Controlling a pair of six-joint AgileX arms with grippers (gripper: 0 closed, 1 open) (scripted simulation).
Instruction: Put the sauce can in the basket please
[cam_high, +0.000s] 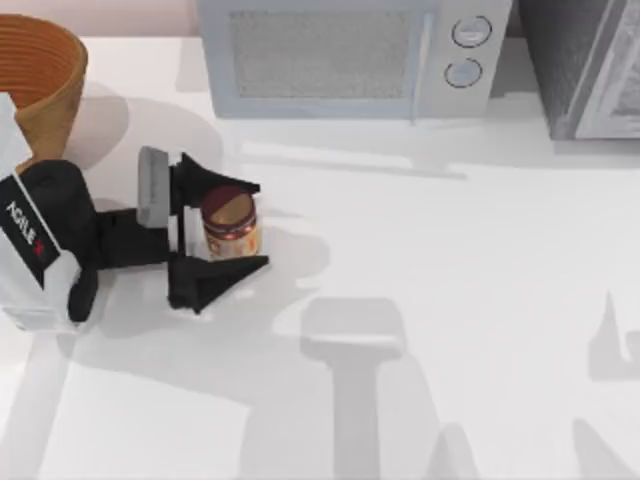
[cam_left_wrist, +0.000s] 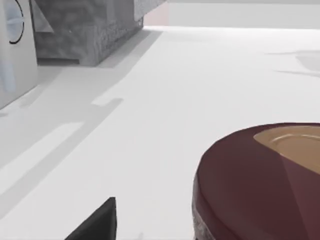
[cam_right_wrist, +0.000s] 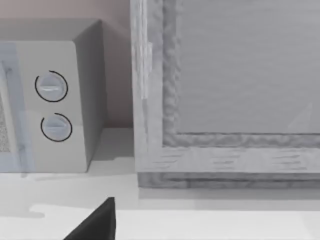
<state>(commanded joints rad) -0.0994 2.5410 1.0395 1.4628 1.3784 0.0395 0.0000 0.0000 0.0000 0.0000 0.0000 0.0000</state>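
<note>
Near the left edge of the white table (cam_high: 450, 300), the small orange-red-labelled sauce can (cam_high: 231, 225) with a brown top stands upright between the spread black fingers of the left gripper (cam_high: 222, 229), not visibly clamped. At the table's back-left corner sits the tan woven wicker basket (cam_high: 45, 85). Along the back edge stand a grey microwave (cam_high: 345, 55) and a grey cabinet (cam_high: 585, 65).
</note>
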